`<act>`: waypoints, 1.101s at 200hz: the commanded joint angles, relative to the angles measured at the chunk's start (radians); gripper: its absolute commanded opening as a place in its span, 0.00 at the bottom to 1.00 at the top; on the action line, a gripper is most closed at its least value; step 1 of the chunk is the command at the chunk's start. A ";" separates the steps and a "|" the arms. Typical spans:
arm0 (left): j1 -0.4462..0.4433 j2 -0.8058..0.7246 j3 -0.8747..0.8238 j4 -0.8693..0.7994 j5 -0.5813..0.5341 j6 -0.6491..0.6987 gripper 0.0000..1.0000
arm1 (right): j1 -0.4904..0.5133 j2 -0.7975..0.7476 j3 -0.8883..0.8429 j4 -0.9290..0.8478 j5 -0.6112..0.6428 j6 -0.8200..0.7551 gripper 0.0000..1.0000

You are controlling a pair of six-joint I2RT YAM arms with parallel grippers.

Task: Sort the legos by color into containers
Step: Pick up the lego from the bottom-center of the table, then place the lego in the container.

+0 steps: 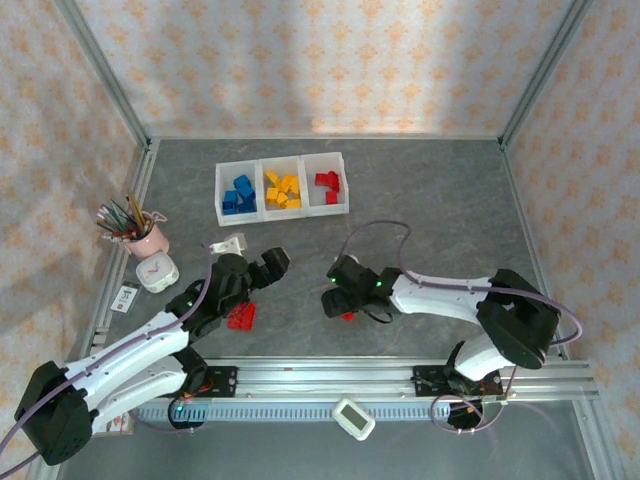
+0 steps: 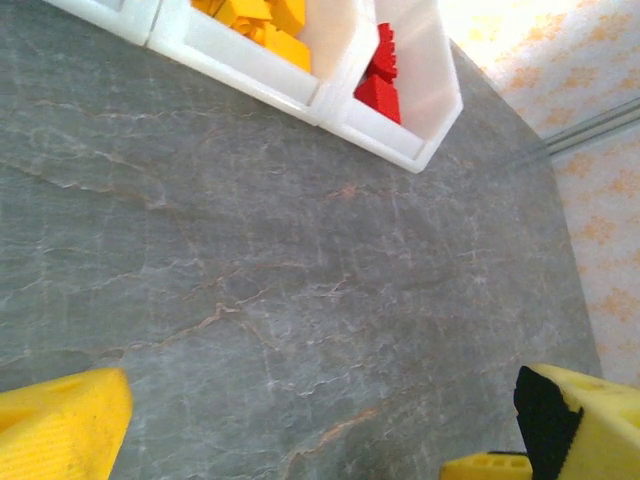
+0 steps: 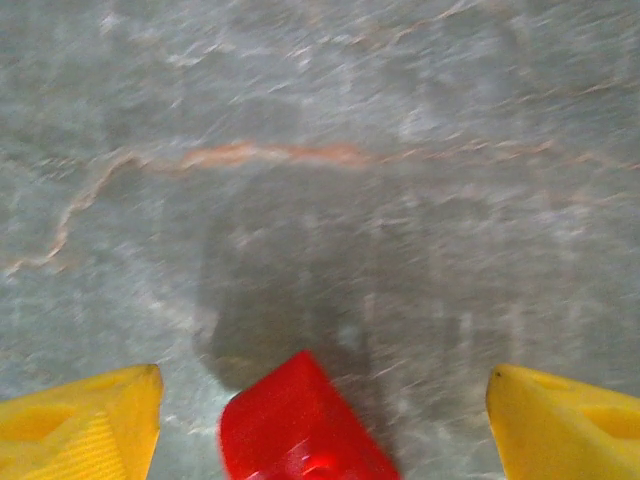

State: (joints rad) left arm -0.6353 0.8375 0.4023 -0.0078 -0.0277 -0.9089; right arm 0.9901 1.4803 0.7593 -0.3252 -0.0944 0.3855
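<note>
Here, right gripper (image 3: pixel 322 385) spread, red lego (image 3: pixel 295 435) between jaws, gaps both sides; left gripper (image 2: pixel 320 395) wide apart, empty.

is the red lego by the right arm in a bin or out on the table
Out: the red lego lies on the table between the right end effector's open fingers.

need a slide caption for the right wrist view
Right gripper open over the grey marbled table, a red lego lying between its yellow fingers, touching neither.
</note>
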 commanded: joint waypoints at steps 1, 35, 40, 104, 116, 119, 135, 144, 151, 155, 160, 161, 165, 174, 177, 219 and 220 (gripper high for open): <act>-0.009 -0.027 -0.017 -0.037 -0.041 -0.014 0.99 | 0.046 -0.003 -0.013 -0.006 0.019 0.069 0.82; -0.009 -0.030 -0.017 -0.040 -0.044 -0.008 0.99 | 0.117 0.011 -0.010 -0.049 0.063 0.129 0.75; -0.008 -0.029 -0.017 -0.040 -0.044 -0.007 0.99 | 0.127 0.016 -0.007 -0.052 0.066 0.133 0.73; -0.008 -0.018 -0.011 -0.032 -0.040 -0.001 0.99 | 0.147 0.085 0.037 -0.094 0.165 0.136 0.48; -0.007 -0.020 -0.008 -0.032 -0.039 0.000 0.99 | 0.147 0.078 0.048 -0.095 0.180 0.131 0.40; -0.007 -0.020 -0.008 -0.032 -0.039 0.000 0.99 | 0.148 0.075 0.051 -0.096 0.183 0.130 0.39; -0.007 -0.021 -0.002 -0.032 -0.046 0.008 0.99 | 0.146 0.060 0.073 -0.099 0.196 0.113 0.33; -0.007 -0.022 0.004 -0.035 -0.049 0.013 0.99 | 0.142 0.049 0.095 -0.108 0.203 0.100 0.31; -0.007 -0.021 0.011 -0.037 -0.052 0.021 0.99 | 0.136 0.043 0.112 -0.120 0.207 0.086 0.31; -0.007 -0.022 0.014 -0.038 -0.053 0.025 0.99 | 0.131 0.038 0.124 -0.129 0.214 0.080 0.31; -0.007 -0.021 0.019 -0.041 -0.057 0.034 0.99 | 0.126 0.033 0.139 -0.139 0.222 0.072 0.31; -0.007 -0.021 0.020 -0.041 -0.058 0.037 0.99 | 0.125 0.031 0.142 -0.141 0.223 0.071 0.31; -0.007 -0.023 0.024 -0.045 -0.061 0.042 0.99 | 0.116 0.027 0.153 -0.146 0.228 0.065 0.31; -0.006 -0.023 0.035 -0.054 -0.074 0.054 0.99 | 0.092 0.014 0.176 -0.149 0.232 0.049 0.32; -0.006 -0.023 0.039 -0.056 -0.077 0.059 0.99 | 0.082 0.010 0.183 -0.146 0.232 0.042 0.32; 0.035 -0.004 0.107 -0.080 -0.096 0.124 0.99 | -0.092 0.069 0.338 -0.051 0.245 -0.042 0.33; 0.037 -0.003 0.108 -0.080 -0.096 0.124 0.99 | -0.096 0.073 0.343 -0.048 0.246 -0.044 0.33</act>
State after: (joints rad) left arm -0.6277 0.8249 0.4480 -0.0639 -0.0868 -0.8482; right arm 0.9745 1.5204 1.0061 -0.4252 0.0811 0.4114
